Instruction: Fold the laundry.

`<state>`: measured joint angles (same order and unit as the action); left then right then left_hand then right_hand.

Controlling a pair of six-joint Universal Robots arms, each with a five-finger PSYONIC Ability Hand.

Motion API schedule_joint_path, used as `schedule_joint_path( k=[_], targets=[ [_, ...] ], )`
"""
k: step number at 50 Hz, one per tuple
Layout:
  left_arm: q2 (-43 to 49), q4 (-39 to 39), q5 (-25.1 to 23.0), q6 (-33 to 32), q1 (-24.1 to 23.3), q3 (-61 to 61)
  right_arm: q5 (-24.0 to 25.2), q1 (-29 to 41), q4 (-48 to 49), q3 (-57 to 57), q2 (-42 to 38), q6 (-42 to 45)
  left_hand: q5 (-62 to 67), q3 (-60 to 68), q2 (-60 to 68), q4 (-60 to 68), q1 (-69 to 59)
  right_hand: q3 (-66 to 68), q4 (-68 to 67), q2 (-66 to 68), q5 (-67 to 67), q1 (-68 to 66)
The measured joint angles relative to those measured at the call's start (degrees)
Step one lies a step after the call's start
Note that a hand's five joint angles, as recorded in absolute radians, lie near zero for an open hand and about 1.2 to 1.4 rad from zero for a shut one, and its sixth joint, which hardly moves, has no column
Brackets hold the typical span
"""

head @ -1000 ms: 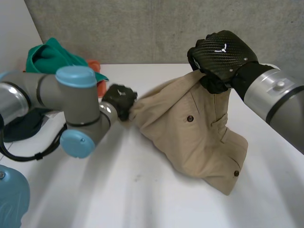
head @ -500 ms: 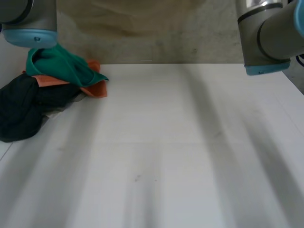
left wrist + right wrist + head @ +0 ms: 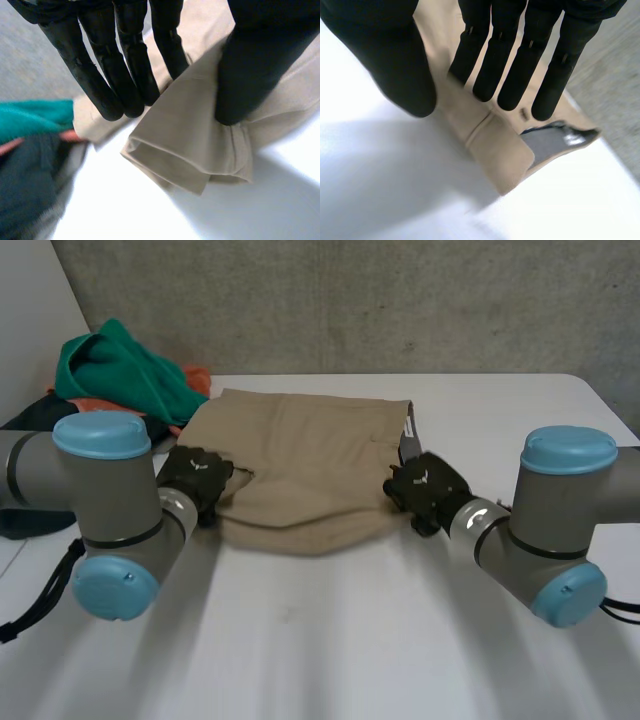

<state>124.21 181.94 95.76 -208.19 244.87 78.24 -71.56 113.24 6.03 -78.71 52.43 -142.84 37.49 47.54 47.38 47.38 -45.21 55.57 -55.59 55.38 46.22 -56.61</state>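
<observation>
A tan buttoned garment (image 3: 300, 455) lies spread flat on the white table (image 3: 330, 640), its near edge folded over. My left hand (image 3: 195, 477) rests at its near left corner. In the left wrist view the fingers (image 3: 120, 75) are straight and apart from the thumb, and the folded corner (image 3: 185, 145) lies loose below them. My right hand (image 3: 425, 492) sits at the near right corner. Its fingers (image 3: 520, 55) are also straight, with the thumb spread away, above the doubled cloth edge (image 3: 495, 145) and its grey lining.
A pile of other laundry sits at the table's back left: a green piece (image 3: 120, 370), an orange one (image 3: 197, 375) and a dark one (image 3: 30, 420). The green cloth (image 3: 30, 117) lies close beside my left hand. A grey wall rises behind the table.
A second ago both hands held the garment bunched above the table, then lifted it high. Now it lies spread flat and both hands have opened at its near corners.
</observation>
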Motion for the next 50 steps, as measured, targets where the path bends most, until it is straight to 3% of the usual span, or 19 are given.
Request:
schedule_joint_path(
  k=[3, 4, 7, 16, 24, 34, 50],
  targets=[
    [-1.9, -1.5, -0.2, 0.7, 0.0, 1.1, 0.0, -0.3, -4.6, -0.3, 1.3, -0.2, -9.5, -9.2, -10.0, -9.4, 9.4, -12.8, 12.8, -13.0, -13.4, 14.1],
    [-2.6, -1.8, -0.3, 0.9, 0.0, 1.4, -0.1, -0.4, -5.3, -0.4, 1.7, -0.5, -18.9, -18.4, -18.2, -18.6, 18.3, -15.4, 15.5, -15.9, -16.7, 17.2],
    [-5.4, -2.6, -0.8, 1.6, 0.1, 2.7, -1.6, -0.7, -6.9, -0.9, 4.1, -2.9, -23.6, -23.0, -22.8, -23.4, 20.8, -27.0, 27.1, -27.0, -28.8, 28.3],
    [-14.1, -3.6, -0.9, 1.7, 1.3, 10.1, -5.7, -2.1, -9.0, -4.7, 12.9, -11.1, -20.8, -21.1, -21.1, -20.9, 18.7, -29.0, 30.3, -29.4, -32.1, 30.3],
    [-18.9, -4.2, -1.7, 1.7, 2.3, 16.5, -5.0, -2.6, -11.2, -7.2, 14.4, -8.5, -16.9, -17.2, -17.2, -16.8, 15.0, -29.0, 30.3, -29.4, -32.0, 30.3],
    [-11.5, -3.0, -2.7, 0.9, 4.1, 14.7, -3.7, -0.2, -3.7, -6.4, 6.9, 0.1, -24.9, -24.1, -23.8, -24.6, 21.9, -29.0, 30.3, -29.4, -32.0, 30.3],
    [1.0, -2.2, -1.8, 0.0, 5.3, 0.8, -4.2, 0.4, -0.8, 2.6, -3.5, 0.7, -21.7, -22.0, -21.8, -21.7, 19.4, -24.4, 24.4, -24.2, -24.7, 25.3]
  ],
)
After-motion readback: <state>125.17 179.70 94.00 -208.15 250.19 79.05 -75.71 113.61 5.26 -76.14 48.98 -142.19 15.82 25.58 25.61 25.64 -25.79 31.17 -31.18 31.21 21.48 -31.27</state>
